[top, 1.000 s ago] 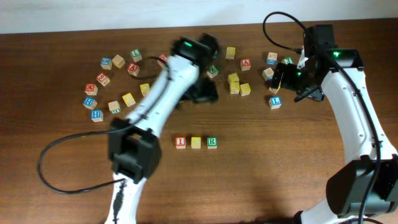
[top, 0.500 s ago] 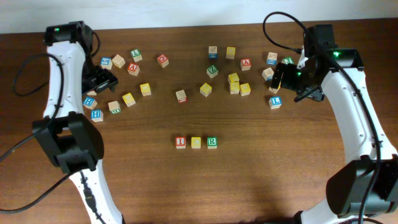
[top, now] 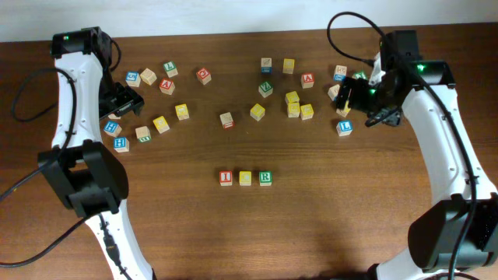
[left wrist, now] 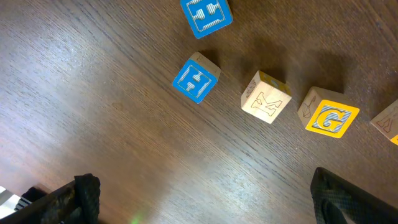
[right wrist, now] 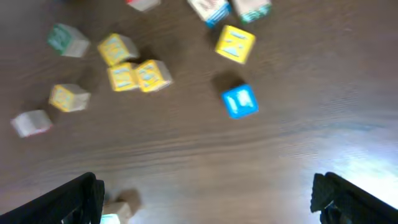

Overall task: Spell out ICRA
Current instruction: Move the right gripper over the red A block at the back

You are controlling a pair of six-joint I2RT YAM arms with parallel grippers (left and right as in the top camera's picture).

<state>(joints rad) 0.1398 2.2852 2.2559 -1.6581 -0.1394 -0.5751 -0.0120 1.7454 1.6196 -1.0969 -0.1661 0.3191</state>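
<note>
Three letter blocks stand in a row at the table's middle front: I (top: 226,178), C (top: 245,178) and R (top: 265,178). Red A blocks lie among the scattered ones, one at the left (top: 166,85) and one at the right (top: 307,78). My left gripper (top: 126,99) hovers open over the left cluster; in its wrist view the left gripper (left wrist: 205,211) holds nothing, with a blue block (left wrist: 196,79), a K block (left wrist: 266,98) and a yellow G block (left wrist: 331,117) ahead. My right gripper (top: 355,96) is open and empty above the right cluster.
Loose blocks ring the back of the table from far left (top: 120,143) to right (top: 344,127). In the right wrist view the right gripper (right wrist: 208,205) looks onto a blue block (right wrist: 240,101), yellow blocks (right wrist: 137,76) and a green one (right wrist: 67,38).
The left arm has swung from the middle of the table out to the far-left cluster and settled there. The right arm has barely shifted.
</note>
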